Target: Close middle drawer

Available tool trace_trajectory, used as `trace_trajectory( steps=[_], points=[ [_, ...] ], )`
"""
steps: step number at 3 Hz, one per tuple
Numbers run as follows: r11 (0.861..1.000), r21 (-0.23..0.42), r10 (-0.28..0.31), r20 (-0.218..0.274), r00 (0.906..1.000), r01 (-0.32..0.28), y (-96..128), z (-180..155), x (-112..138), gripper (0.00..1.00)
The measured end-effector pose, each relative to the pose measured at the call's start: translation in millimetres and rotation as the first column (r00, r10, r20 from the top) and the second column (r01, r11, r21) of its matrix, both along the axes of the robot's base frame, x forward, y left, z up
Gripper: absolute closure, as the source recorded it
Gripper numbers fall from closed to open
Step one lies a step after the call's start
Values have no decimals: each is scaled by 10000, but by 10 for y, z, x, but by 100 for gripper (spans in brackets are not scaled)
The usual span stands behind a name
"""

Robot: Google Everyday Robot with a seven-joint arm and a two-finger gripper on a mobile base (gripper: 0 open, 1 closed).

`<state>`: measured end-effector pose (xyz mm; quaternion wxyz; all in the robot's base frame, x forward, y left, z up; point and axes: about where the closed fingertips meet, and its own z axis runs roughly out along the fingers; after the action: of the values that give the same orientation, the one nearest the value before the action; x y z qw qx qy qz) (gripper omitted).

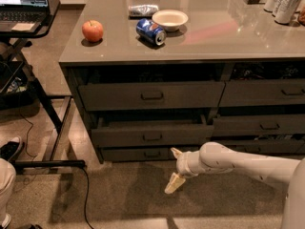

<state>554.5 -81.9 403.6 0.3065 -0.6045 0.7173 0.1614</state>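
The middle drawer (pixel 152 135) has a dark grey-brown flat front with a thin bar handle at its centre. It sits almost flush with the cabinet, its front a little proud of the drawers beside it. My gripper (pixel 175 168) is low in front of the cabinet, just right of and below the drawer's handle. One finger (pixel 177 152) points up near the bottom drawer's front, the other (pixel 174 183) points down toward the floor. The fingers are spread and hold nothing. My white arm (pixel 243 163) comes in from the right.
The grey counter (pixel 209 39) carries an apple (pixel 92 30), a blue can (pixel 150 31) on its side, a white bowl (pixel 169 19) and cans (pixel 288 4) at the far right. A laptop stand (pixel 28 30) and cables are left. A shoe (pixel 9 148) is on the floor.
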Motion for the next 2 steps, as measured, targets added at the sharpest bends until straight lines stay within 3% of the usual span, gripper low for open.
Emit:
trace_trajectory(
  steps=[1, 2],
  points=[
    [9995, -294, -45, 652, 9979, 65, -56, 25, 210, 19],
    [9968, -700, -269, 1742, 9843, 397, -202, 149, 661, 43]
  ],
)
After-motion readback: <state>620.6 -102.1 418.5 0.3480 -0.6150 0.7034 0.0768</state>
